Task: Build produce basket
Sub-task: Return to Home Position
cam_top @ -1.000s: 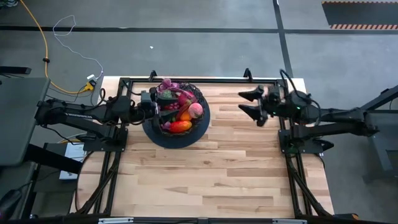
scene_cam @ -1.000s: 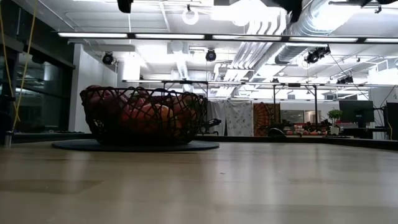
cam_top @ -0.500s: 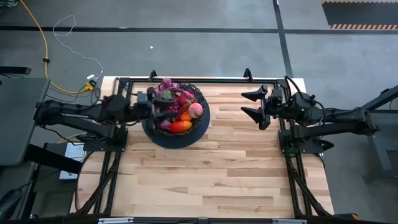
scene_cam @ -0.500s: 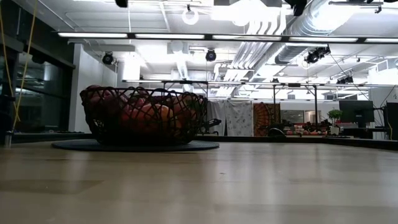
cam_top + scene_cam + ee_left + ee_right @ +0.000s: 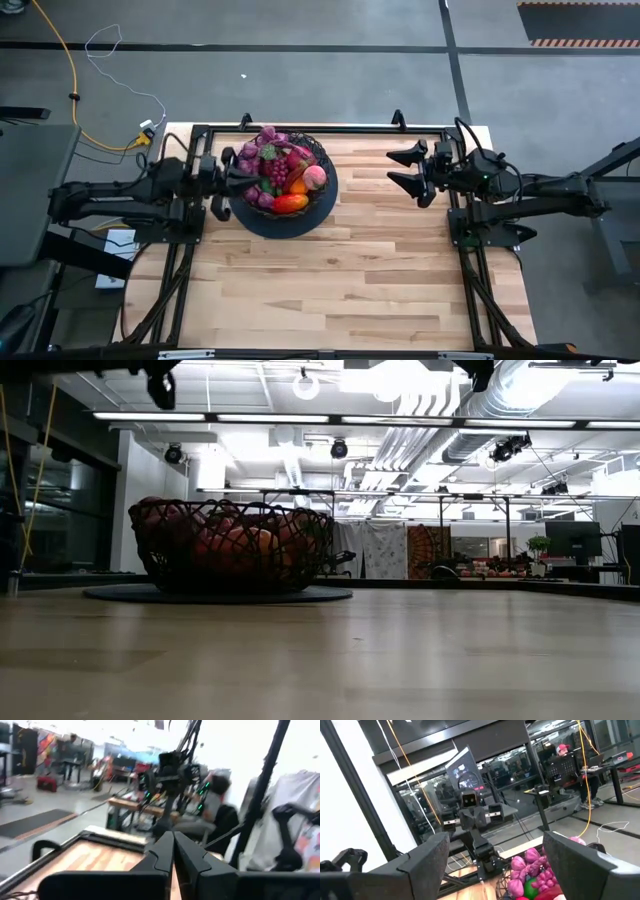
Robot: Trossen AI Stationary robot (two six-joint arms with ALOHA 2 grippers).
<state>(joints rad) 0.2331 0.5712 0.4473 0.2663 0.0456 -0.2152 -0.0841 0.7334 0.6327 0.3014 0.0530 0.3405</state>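
The black wire basket [image 5: 283, 185] stands on its dark round base [image 5: 215, 594] at the table's far left. The produce lies heaped in it: purple grapes [image 5: 262, 150], a pink fruit [image 5: 315, 177], an orange [image 5: 297, 186] and a red-orange mango [image 5: 290, 203]. My left gripper [image 5: 235, 180] hovers with its fingertips over the basket's left rim; its fingers are shut with nothing between them [image 5: 173, 847]. Well to the right of the basket, my right gripper [image 5: 397, 170] hovers open and empty, pointing toward it. The right wrist view shows the grapes [image 5: 532, 867] between its spread fingers.
A black frame rail [image 5: 320, 129] runs along the table's far edge, and each arm's base stands at its own side. Bare wooden tabletop [image 5: 330, 280] stretches from the basket to the near edge. The low view shows a room with desks and screens beyond the table.
My left gripper has drawn back over the basket's left part toward the table's left edge, and its fingers have shut on nothing. The grapes at the basket's left now show uncovered. The basket has stayed in place.
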